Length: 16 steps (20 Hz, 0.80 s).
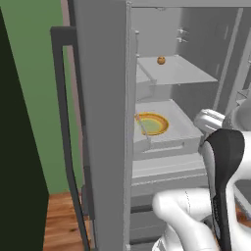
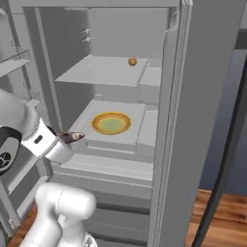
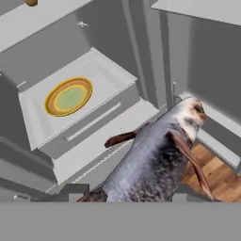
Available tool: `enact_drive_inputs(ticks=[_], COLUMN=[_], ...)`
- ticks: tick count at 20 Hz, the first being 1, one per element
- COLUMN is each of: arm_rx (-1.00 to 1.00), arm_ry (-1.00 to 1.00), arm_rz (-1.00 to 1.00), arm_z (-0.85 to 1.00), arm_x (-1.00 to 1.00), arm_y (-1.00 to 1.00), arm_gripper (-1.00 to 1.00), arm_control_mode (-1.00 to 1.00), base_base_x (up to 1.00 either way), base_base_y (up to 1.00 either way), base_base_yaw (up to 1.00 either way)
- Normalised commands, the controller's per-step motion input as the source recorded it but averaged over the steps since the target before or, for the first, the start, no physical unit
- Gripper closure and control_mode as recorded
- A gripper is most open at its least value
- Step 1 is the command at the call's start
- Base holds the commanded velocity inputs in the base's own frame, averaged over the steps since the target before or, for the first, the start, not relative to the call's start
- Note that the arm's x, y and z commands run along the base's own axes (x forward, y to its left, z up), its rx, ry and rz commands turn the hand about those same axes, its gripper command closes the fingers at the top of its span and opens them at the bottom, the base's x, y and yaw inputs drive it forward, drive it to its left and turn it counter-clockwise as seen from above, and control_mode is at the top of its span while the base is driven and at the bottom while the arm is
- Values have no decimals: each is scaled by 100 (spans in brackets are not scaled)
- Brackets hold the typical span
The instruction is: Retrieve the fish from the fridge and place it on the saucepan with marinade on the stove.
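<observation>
While the gripper (image 2: 72, 137) is clenched on the fish (image 3: 157, 160) just outside the open fridge (image 2: 120, 29), near its lower shelf, you risk clipping the door edge on your swing to the stove, knocking it loose. You have one fish, one plate (image 2: 111, 123), one orange ball (image 2: 132, 61).

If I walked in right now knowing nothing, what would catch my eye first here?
Probably the grey fish held at the robot's gripper, just outside the open fridge. Next, the round orange-yellow plate sitting alone on the middle shelf, and a tiny orange ball on the shelf above it.
</observation>
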Motion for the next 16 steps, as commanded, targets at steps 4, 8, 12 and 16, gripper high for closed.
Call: enact_drive_inputs(ticks=[4, 8, 12, 16], arm_rx=[0, 0, 0, 0], arm_ry=[0, 0, 0, 0], arm_rz=[0, 0, 0, 0], arm_z=[0, 0, 0, 0], arm_x=[0, 0, 0, 0], arm_y=[0, 0, 0, 0], arm_gripper=[100, 100, 100, 100], arm_control_mode=[100, 100, 100, 100], base_base_x=[-100, -100, -91, -72], base_base_y=[0, -4, 0, 13], base_base_yaw=[0, -12, -55, -81])
